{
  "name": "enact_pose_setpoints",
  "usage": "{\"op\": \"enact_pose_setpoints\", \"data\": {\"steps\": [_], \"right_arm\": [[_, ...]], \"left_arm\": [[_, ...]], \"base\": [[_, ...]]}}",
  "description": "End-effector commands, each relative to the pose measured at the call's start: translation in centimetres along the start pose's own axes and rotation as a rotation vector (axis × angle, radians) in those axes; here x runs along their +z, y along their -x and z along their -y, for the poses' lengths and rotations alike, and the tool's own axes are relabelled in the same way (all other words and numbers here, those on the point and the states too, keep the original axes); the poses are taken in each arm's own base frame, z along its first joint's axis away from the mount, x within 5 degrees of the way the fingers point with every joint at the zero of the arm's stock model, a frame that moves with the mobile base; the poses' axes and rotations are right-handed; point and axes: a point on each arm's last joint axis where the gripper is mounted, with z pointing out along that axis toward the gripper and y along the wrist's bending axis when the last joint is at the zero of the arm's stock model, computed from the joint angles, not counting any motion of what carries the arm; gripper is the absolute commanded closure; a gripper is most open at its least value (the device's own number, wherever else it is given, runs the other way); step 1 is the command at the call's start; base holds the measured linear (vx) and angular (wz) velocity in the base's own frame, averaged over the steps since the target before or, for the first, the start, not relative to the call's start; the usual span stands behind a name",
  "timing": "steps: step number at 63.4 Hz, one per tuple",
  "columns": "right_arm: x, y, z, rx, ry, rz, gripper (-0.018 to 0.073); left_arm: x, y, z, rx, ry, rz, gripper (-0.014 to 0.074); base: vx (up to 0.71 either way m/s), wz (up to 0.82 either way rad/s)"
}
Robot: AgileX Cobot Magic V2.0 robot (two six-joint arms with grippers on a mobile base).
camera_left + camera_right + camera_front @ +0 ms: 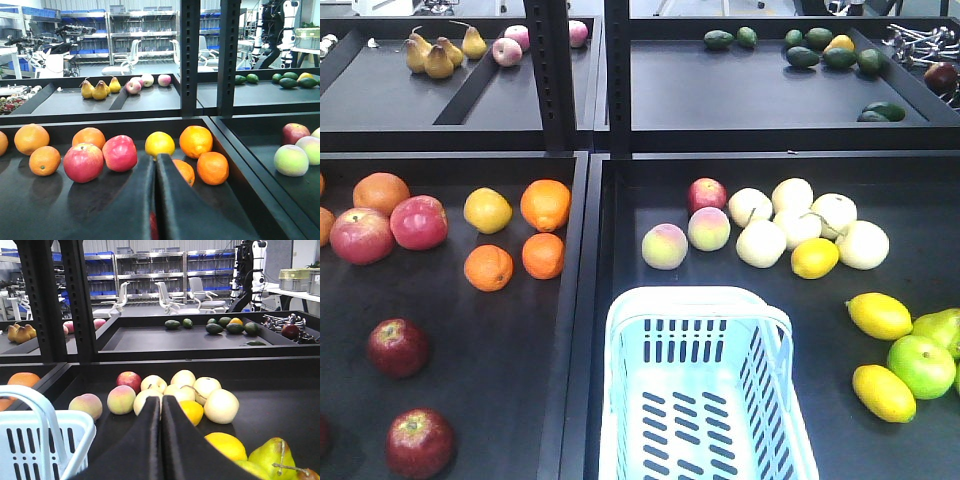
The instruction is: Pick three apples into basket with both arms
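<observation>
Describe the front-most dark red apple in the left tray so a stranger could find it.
In the front view, look left of the pale blue basket into the left-hand tray. Two fully visible dark red apples lie apart from the oranges; it is the lower one, with a yellowish-green patch around its stem.

Left lower tray [510,380]: two pinkish-red apples [418,222] side by side, one orange [380,190] behind them, and to their right a yellow citrus [487,210] beside three oranges [545,205]. Right lower tray [840,430]: two peaches [664,246] and a red-skinned fruit [706,193] just left of a cluster of pale round fruits [761,243] fronted by a lemon [814,258]; near the right edge lie two more lemons [880,315], a green apple [921,365] and a pear [940,328]. Upper shelf, split by a black post [555,70]: yellow pears [439,62], small pink-white apples [507,51], dark green avocados [802,57] and what appear to be metal utensils [920,42].
</observation>
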Motion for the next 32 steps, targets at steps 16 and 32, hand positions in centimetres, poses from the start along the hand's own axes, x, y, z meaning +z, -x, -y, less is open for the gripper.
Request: {"op": "enact_pose_setpoints", "data": {"steps": [16, 32], "right_arm": [[0.01, 0.29, 0.02, -0.011, -0.004, 0.064, 0.0568], [0.01, 0.29, 0.02, -0.011, -0.004, 0.064, 0.0568]], "left_arm": [[-0.13, 0.56, 0.12, -0.012, -0.015, 0.078, 0.0603], [-0.18, 0.93, 0.14, -0.012, -0.016, 0.096, 0.0603]], "base": [[0.0, 0.0], [0.0, 0.0]]}}
